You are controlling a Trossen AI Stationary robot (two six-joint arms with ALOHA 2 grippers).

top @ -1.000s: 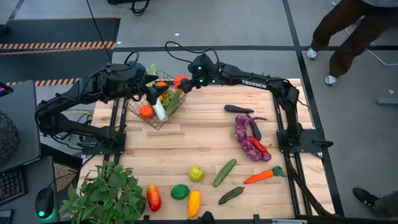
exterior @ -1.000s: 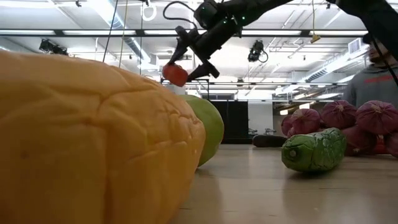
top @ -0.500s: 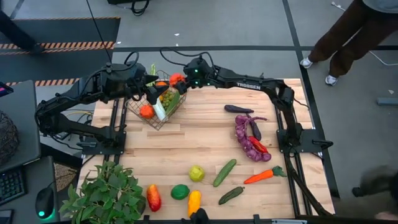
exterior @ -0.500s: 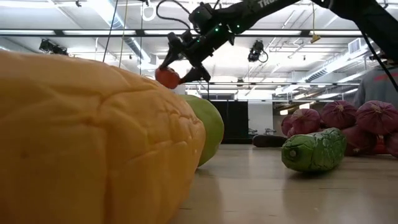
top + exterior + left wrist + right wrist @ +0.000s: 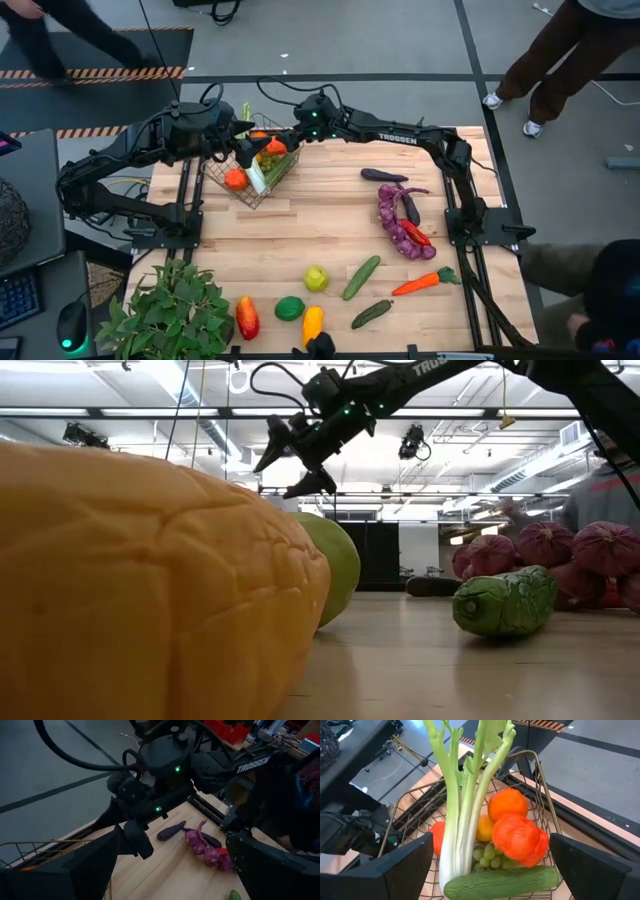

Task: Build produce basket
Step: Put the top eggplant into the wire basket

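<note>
The wire basket (image 5: pixel 228 187) stands at the table's far left and holds celery (image 5: pixel 465 795), a cucumber (image 5: pixel 500 882), an orange (image 5: pixel 507 804), green grapes (image 5: pixel 487 855) and a crumpled red-orange piece (image 5: pixel 520 840). That piece lies on top of the pile, also seen in the high view (image 5: pixel 275 147). My right gripper (image 5: pixel 292 463) hangs open and empty just above the basket's far right side (image 5: pixel 292 135). My left gripper (image 5: pixel 236 130) is open. My left gripper stands with its fingers spread. I cannot tell whether a finger touches the basket's wire.
Loose produce lies on the table: red onions (image 5: pixel 400 235), eggplants (image 5: pixel 383 176), a carrot (image 5: pixel 425 283), two cucumbers (image 5: pixel 361 277), and green, yellow and red pieces near the front edge (image 5: pixel 290 308). A leafy plant (image 5: pixel 170 310) stands at the front left. People walk beyond the far edge.
My right gripper has carried the red-orange piece toward the table's left, over the basket, and has opened. The piece has dropped onto the pile in the basket. My left gripper has kept still.
</note>
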